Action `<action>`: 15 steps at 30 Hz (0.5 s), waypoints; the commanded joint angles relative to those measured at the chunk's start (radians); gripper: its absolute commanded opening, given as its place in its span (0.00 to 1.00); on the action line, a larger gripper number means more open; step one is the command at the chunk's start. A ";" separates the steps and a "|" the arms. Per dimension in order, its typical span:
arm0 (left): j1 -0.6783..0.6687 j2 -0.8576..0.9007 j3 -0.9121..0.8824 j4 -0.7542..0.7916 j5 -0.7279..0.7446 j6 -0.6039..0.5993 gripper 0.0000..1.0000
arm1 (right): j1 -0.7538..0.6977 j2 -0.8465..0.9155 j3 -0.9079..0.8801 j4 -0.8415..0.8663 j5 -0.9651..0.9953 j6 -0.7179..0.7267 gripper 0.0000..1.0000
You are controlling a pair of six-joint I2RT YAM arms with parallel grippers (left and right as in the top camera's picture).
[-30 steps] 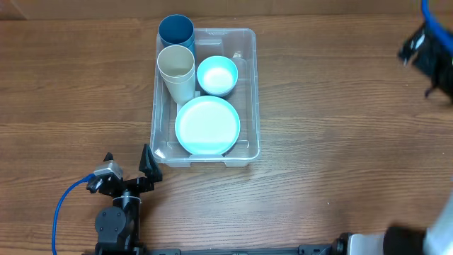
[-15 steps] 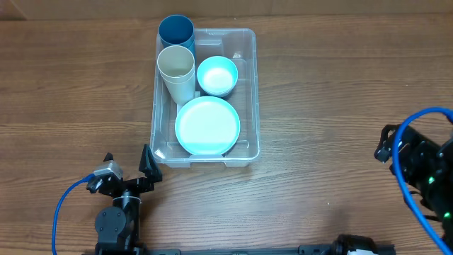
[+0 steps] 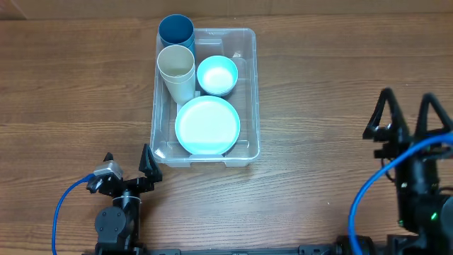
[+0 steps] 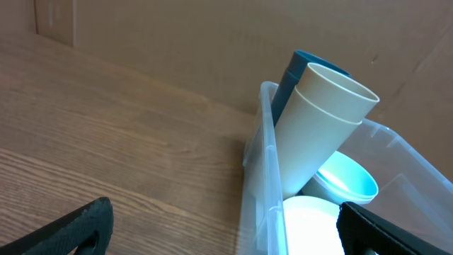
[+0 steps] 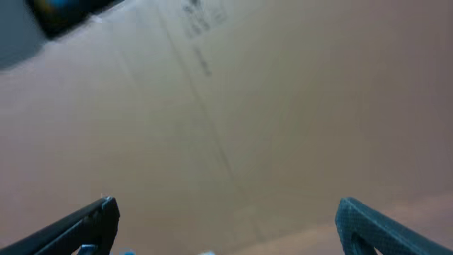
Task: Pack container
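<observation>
The container (image 3: pixel 253 85) sits by the worktop's (image 3: pixel 325 64) far edge, holding two cups (image 3: pixel 176 62), a bowl (image 3: pixel 216 74) and a plate (image 3: pixel 207 125); packing looks done. Left hand (image 3: pixel 127 160) at the near edge and right hand (image 3: pixel 408 100) at the right edge gape empty; retreat clear of the rim.

Blue cup (image 3: pixel 176 32), cream cup (image 3: pixel 176 67), bowl (image 3: pixel 217 75), plate (image 3: pixel 207 125), wooden table (image 3: pixel 318 85)
</observation>
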 commanded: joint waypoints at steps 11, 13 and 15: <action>0.007 -0.010 -0.003 0.002 0.008 -0.006 1.00 | 0.142 -0.260 -0.546 0.634 -0.029 0.002 1.00; 0.007 -0.010 -0.003 0.002 0.008 -0.006 1.00 | 0.160 -0.334 -0.596 0.623 -0.011 0.002 1.00; 0.007 -0.010 -0.003 0.002 0.008 -0.006 1.00 | 0.162 -0.409 -0.638 0.619 -0.007 0.002 1.00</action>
